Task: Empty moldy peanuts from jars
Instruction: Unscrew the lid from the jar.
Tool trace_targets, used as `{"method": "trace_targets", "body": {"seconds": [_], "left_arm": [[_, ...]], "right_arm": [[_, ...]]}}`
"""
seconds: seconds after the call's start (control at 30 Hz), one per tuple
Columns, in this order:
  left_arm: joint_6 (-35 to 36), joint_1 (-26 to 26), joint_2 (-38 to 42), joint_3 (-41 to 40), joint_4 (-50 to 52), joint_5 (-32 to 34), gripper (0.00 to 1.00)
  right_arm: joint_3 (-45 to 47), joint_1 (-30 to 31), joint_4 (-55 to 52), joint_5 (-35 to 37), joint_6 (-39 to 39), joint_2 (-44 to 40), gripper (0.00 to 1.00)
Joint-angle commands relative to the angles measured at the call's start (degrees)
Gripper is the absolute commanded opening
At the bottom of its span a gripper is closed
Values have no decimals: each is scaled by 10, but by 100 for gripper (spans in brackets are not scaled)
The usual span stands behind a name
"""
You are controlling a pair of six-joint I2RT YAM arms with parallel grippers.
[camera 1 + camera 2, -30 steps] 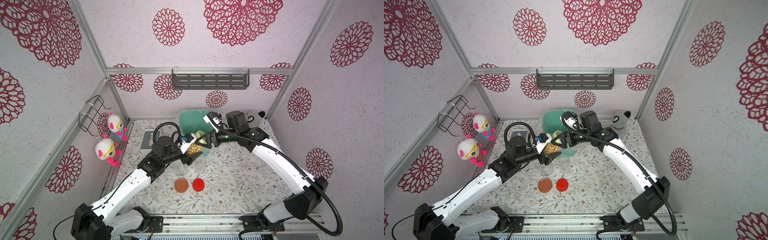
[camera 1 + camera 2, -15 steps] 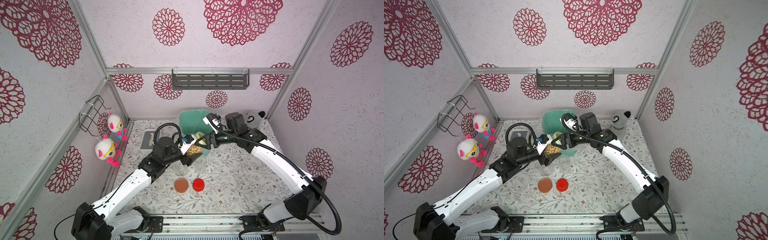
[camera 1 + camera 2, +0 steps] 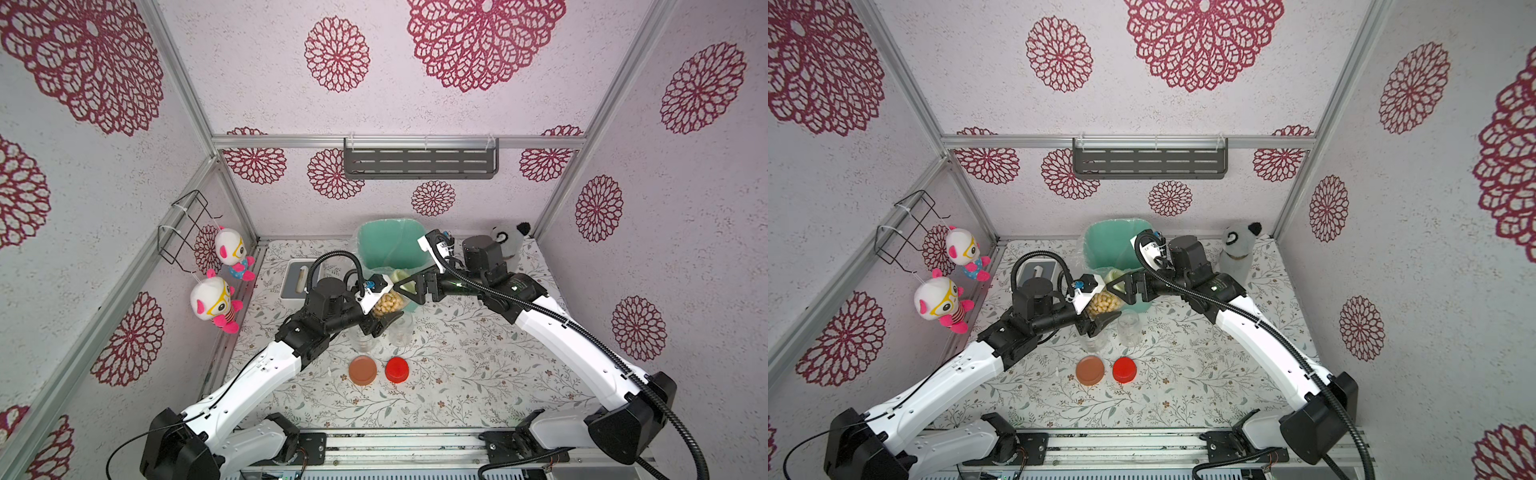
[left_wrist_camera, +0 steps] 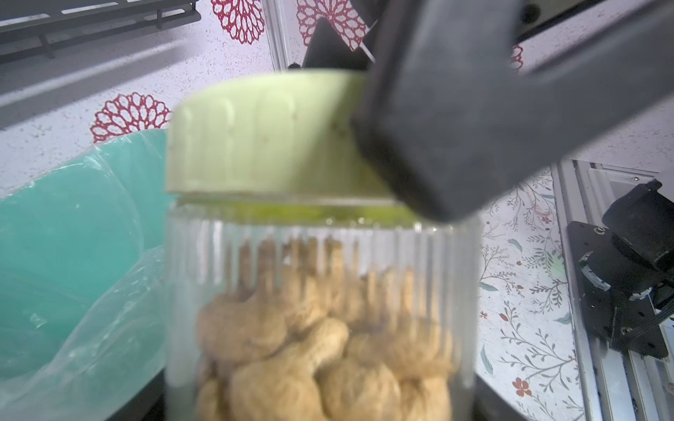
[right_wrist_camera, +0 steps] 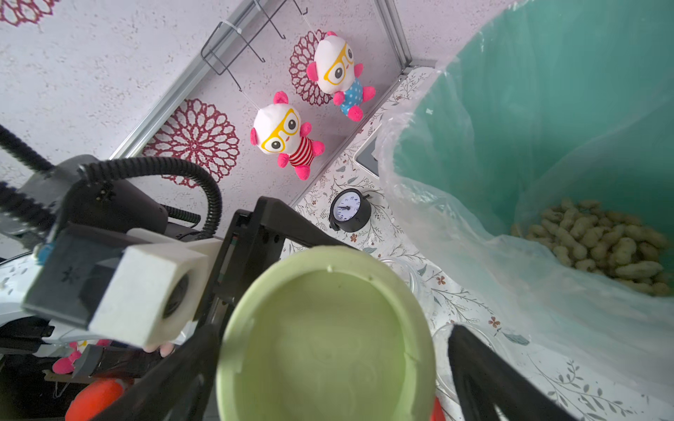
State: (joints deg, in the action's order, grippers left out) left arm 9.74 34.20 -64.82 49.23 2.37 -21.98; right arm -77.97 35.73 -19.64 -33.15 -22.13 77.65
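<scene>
My left gripper [image 3: 380, 311] is shut on a clear ribbed jar [image 3: 386, 305] [image 4: 321, 291] of moldy peanuts [image 3: 1104, 303], held tilted above the table in front of the bin. The jar's pale green lid [image 3: 399, 275] [image 4: 262, 135] sits on its mouth. My right gripper [image 3: 409, 286] [image 5: 328, 339] stands open around this lid [image 5: 324, 346], with a gap showing beside one finger [image 5: 470, 364]. Two more jars [image 3: 363, 340] [image 3: 401, 330] stand empty and open on the table. A brown lid [image 3: 363, 370] and a red lid [image 3: 397, 369] lie in front of them.
A mint-green bin [image 3: 388, 226] lined with a clear bag stands at the back and holds a heap of peanuts [image 5: 598, 244]. A small black clock [image 5: 350, 215] and a grey tray [image 3: 297, 278] sit at the left. A panda plush [image 3: 507, 237] stands back right.
The right gripper's jaws have spread wider around the pale green lid. The left gripper has kept the jar in almost the same place.
</scene>
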Motion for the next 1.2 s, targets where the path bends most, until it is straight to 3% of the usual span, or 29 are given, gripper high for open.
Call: {"method": "trace_targets", "body": {"seconds": [0.0,0.1,0.3,0.67,0.9,1.17], "left_arm": [[-8,3,22,4,-62,-14,0],[-10,3,20,2,-65,-19,0],[-10,3,20,1,-67,-15,0],[3,3,24,5,-62,-2,0],[34,1,19,32,5,-48,0],[46,-8,18,43,22,-74,0]], "right_arm": [[3,0,33,12,-28,-18,99],[5,1,45,0,-36,-14,94],[4,1,47,-14,-40,-10,76],[7,-3,3,-41,6,-15,73],[2,-12,-14,-53,100,-9,36],[22,-19,0,-101,233,-20,21]]}}
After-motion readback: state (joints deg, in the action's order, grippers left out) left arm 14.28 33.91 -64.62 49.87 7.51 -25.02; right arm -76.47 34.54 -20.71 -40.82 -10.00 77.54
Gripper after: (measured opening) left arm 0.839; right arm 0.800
